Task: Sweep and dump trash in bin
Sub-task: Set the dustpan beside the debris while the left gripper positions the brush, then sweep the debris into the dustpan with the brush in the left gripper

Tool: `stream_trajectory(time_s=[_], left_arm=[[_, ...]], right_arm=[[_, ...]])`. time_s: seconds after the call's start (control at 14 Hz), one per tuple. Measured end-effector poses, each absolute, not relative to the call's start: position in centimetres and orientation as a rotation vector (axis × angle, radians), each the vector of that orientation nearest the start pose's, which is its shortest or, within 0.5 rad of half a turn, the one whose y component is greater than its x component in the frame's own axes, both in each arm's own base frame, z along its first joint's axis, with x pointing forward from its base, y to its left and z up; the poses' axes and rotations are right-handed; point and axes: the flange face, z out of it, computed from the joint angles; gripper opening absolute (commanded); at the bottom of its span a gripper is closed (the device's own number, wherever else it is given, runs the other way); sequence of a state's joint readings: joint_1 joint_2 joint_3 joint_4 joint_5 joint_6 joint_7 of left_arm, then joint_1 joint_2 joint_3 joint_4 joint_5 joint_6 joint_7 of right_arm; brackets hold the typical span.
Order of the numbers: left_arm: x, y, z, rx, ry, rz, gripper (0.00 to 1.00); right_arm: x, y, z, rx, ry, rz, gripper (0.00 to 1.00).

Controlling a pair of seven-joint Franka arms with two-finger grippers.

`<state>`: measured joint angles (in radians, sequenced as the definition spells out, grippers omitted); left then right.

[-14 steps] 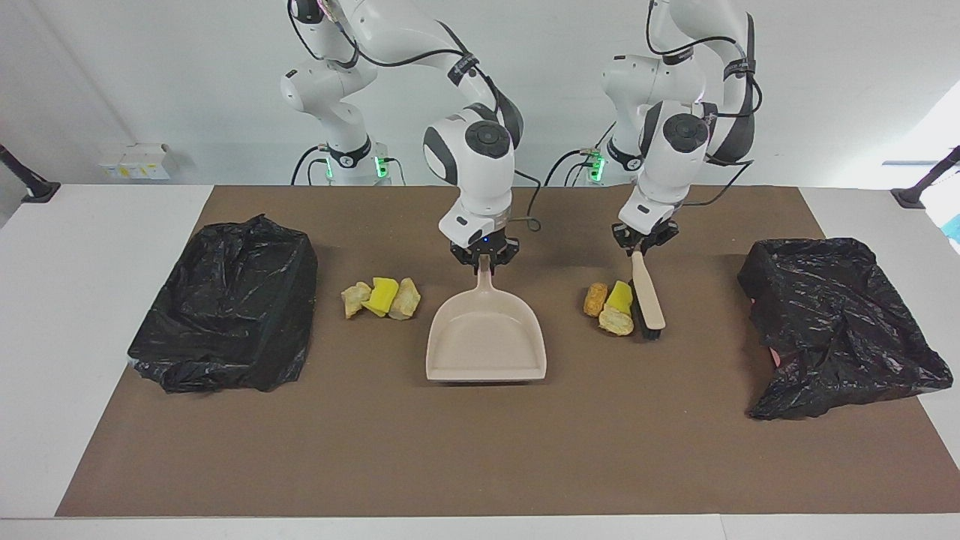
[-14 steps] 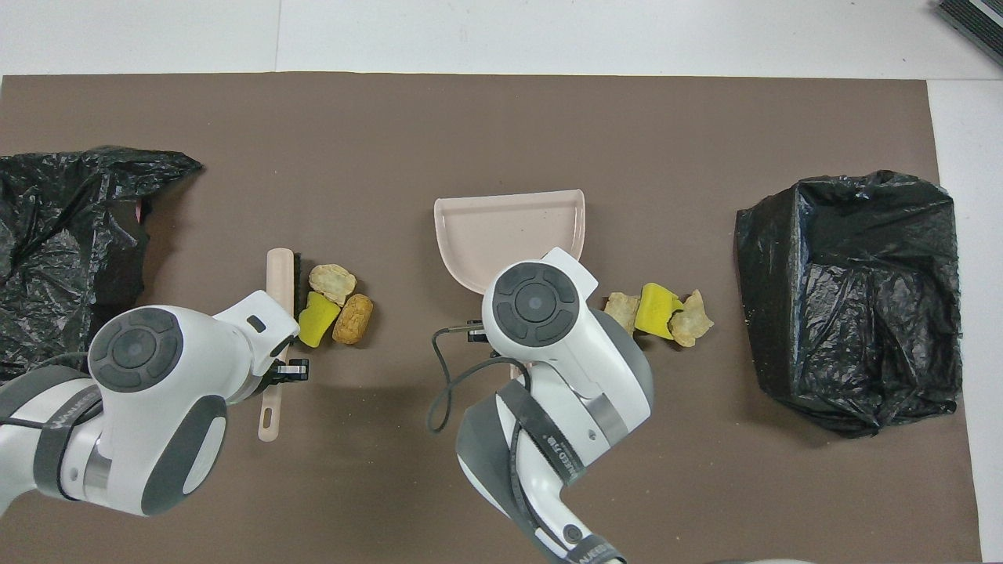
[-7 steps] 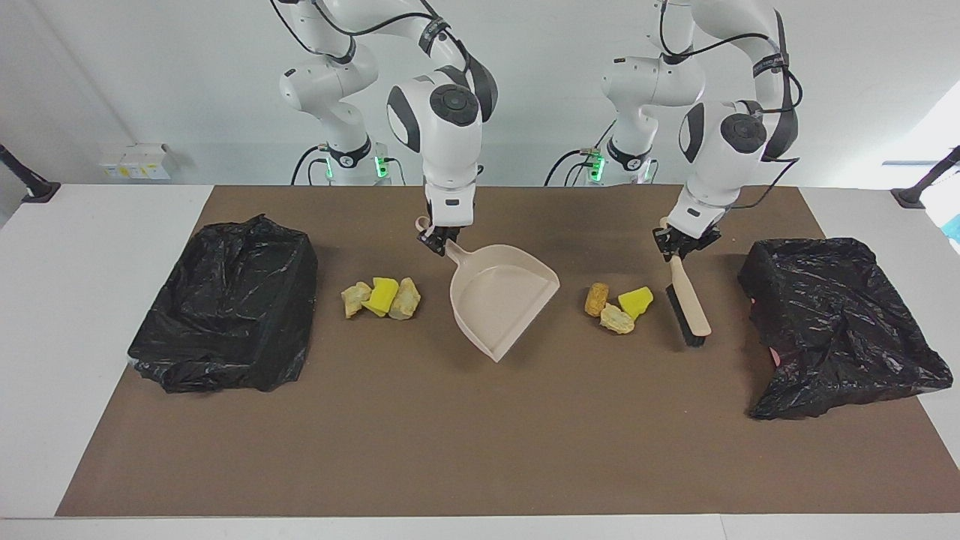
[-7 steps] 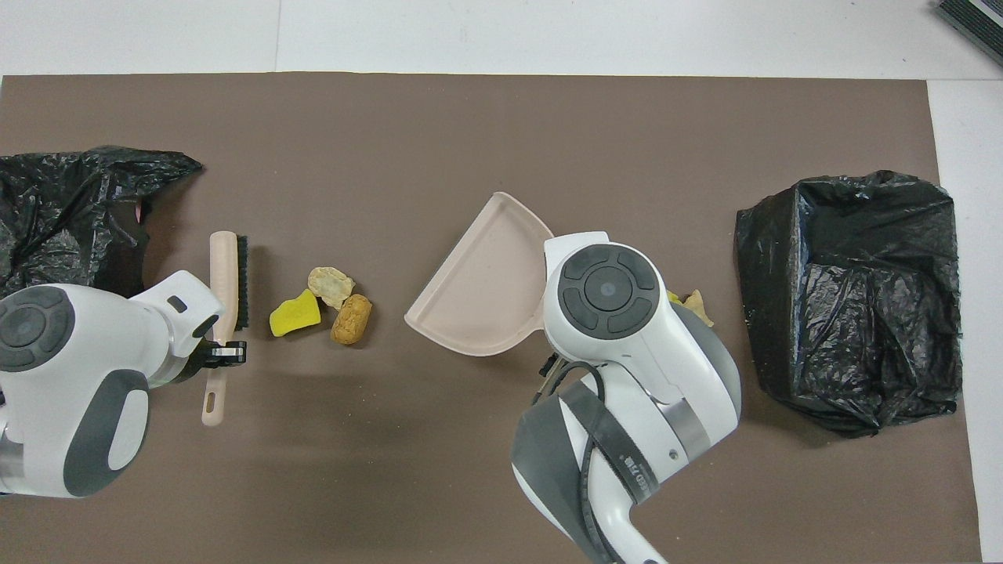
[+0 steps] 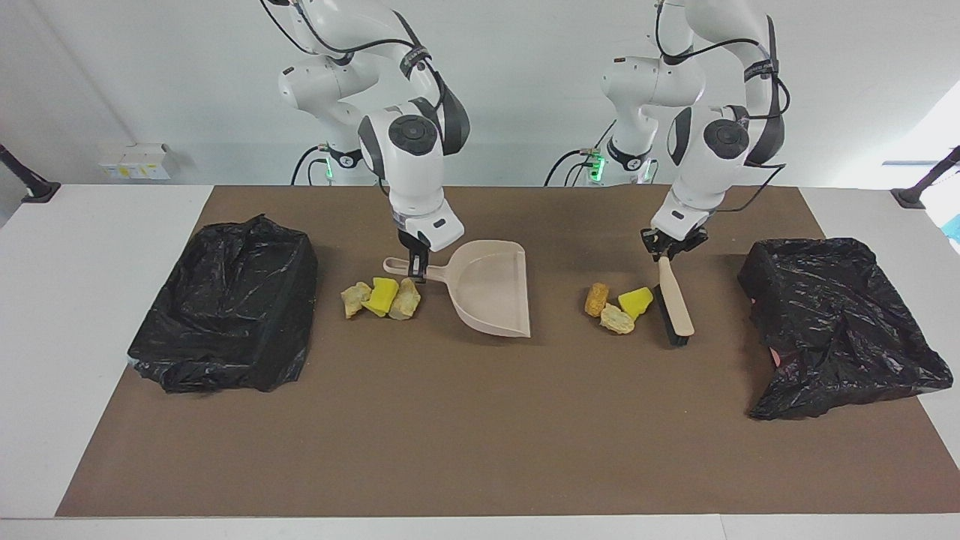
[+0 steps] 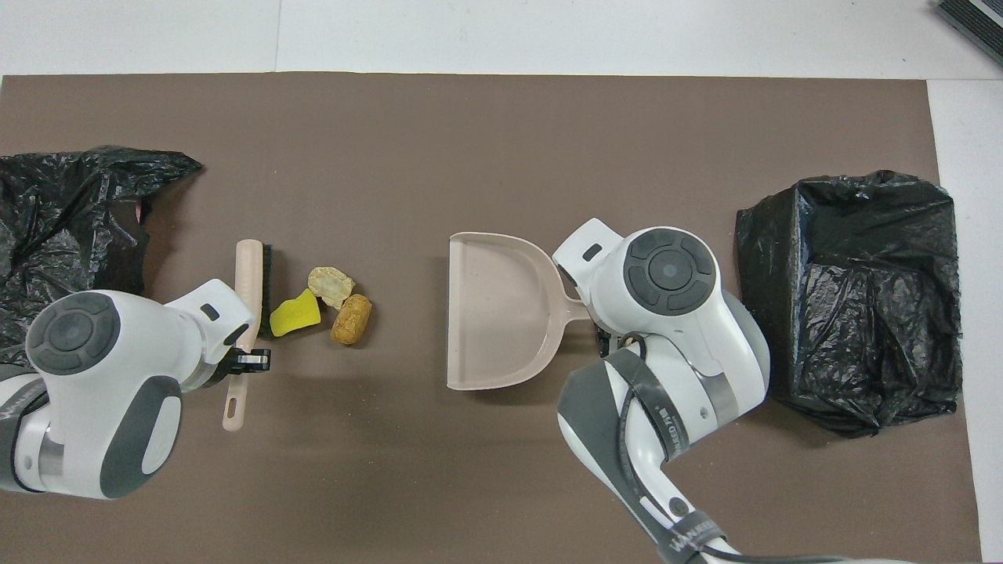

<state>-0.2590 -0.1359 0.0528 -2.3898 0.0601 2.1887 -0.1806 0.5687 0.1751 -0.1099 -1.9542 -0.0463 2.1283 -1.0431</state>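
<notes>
Black plastic liners are covering two bins on the brown mat point(image 5: 480, 450). In the facing view one bin point(image 5: 225, 307) is sitting at nine o'clock of the mat, at the right arm's end, and the other bin point(image 5: 832, 322) at three o'clock, at the left arm's end. Both are showing only crumpled liner inside.

Between them, the beige dustpan point(image 5: 491, 289) is lying with its mouth turned toward three o'clock and bare plastic showing in its scoop. Whether it is touching the mat I cannot tell. The right hand point(image 5: 415, 271) is clamping its handle from above.

The trash is lying in two clusters of three chunks. One cluster point(image 5: 381, 298) is sitting just beside the dustpan's handle, at eight o'clock of the right hand, between dustpan and bin. The other cluster point(image 5: 619, 307) is sitting at three o'clock of the dustpan's mouth, apart from it.

The left hand point(image 5: 667, 247) is gripping the handle of the brush point(image 5: 673, 300). The bristles are pointing toward the chunks and standing just beside the yellow chunk point(image 5: 635, 301).

In the overhead view the brush point(image 6: 247, 305) is lying at nine o'clock of that cluster point(image 6: 329, 305).

At six o'clock in the facing view a broad band of mat is lying open as far as the white worktop point(image 5: 75, 337). The three o'clock bin is hanging past the mat's edge onto the worktop.
</notes>
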Motion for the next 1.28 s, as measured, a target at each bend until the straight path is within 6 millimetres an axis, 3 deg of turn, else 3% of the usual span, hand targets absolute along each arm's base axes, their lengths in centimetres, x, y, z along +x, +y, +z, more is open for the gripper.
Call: stream_trajectory(time_s=[0.29,0.71,1.0,1.28], left_arm=[[45.8,-12.7,35.0,-3.084,0.029,0.080,0.00],[44.6,-17.0,35.0,-3.086,0.033,0.048,0.00],[44.5,-18.5,34.7,-3.094,0.083,0.014,0.00],[42.7,-22.4,34.7,-3.081,0.292,0.011,0.00]], right_arm=[[53.0,29.5,34.3,-2.246,-2.288,0.015,0.00],[52.9,29.8,34.5,-2.268,-2.267,0.007,0.00],[51.3,32.2,34.5,-2.363,-2.167,0.008,0.00],[51.3,32.2,34.5,-2.370,-2.160,0.009,0.00]])
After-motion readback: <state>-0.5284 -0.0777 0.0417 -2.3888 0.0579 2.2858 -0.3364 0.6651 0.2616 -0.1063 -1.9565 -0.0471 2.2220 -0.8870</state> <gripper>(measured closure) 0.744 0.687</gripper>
